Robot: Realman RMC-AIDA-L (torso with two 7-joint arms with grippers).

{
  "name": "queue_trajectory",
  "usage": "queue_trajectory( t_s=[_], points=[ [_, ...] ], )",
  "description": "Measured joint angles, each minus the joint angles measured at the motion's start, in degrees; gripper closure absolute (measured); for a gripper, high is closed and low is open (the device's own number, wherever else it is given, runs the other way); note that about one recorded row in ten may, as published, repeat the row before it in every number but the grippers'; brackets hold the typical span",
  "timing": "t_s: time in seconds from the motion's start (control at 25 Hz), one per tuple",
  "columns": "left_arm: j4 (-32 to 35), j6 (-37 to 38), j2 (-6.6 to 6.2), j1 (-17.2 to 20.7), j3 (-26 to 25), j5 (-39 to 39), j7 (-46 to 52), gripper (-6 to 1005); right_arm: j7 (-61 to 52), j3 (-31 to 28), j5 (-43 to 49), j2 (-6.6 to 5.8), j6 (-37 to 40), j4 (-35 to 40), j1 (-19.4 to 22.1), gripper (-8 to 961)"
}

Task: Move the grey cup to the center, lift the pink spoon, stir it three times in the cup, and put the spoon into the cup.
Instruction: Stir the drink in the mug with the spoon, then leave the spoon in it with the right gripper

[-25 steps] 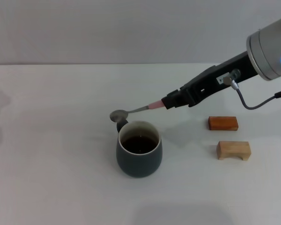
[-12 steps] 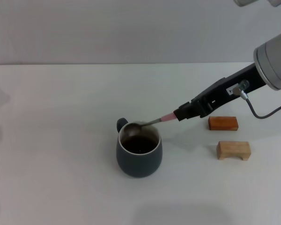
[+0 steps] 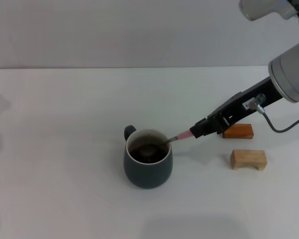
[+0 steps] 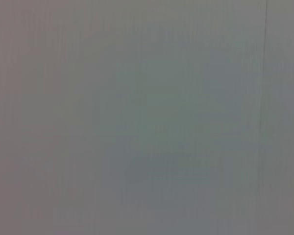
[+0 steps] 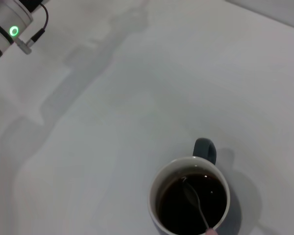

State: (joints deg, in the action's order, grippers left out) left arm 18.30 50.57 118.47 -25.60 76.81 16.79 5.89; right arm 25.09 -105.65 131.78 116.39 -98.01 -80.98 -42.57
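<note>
The grey cup (image 3: 147,165) stands upright near the middle of the white table, its handle at the far left side, with dark liquid inside. My right gripper (image 3: 202,129) comes in from the right and is shut on the pink handle of the pink spoon (image 3: 182,135). The spoon slants down over the rim and its silver bowl is dipped in the liquid. The right wrist view shows the cup (image 5: 186,215) from above with the spoon (image 5: 196,206) in the liquid. The left gripper is out of the head view; its wrist view shows only a blank grey surface.
An orange-brown wooden block (image 3: 237,131) and a pale wooden arch block (image 3: 248,159) lie to the right of the cup, under and in front of my right arm. Part of the left arm (image 5: 10,24) shows far off in the right wrist view.
My right gripper has moved right and down with the spoon. The spoon's bowl went from behind the cup, over the rim, down into the liquid.
</note>
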Motion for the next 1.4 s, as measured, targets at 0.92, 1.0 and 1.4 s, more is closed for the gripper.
queue_trajectory(
  t_s=[0.92,1.0,1.4],
  points=[
    [-1.9,3.8,0.02,-0.2,0.0,0.0,0.0,1001,2.4,2.2,1.4,0.14,4.9,15.8,-8.5,832],
    [-2.0,4.1,0.01,0.0,0.0,0.0,0.1,1001,2.9,2.3,1.4,0.14,5.7,18.3,-9.9,832],
    [-2.0,5.5,0.00,0.4,0.0,0.0,0.4,1001,3.3,5.0,1.4,0.68,8.1,22.8,-14.0,833]
  ],
)
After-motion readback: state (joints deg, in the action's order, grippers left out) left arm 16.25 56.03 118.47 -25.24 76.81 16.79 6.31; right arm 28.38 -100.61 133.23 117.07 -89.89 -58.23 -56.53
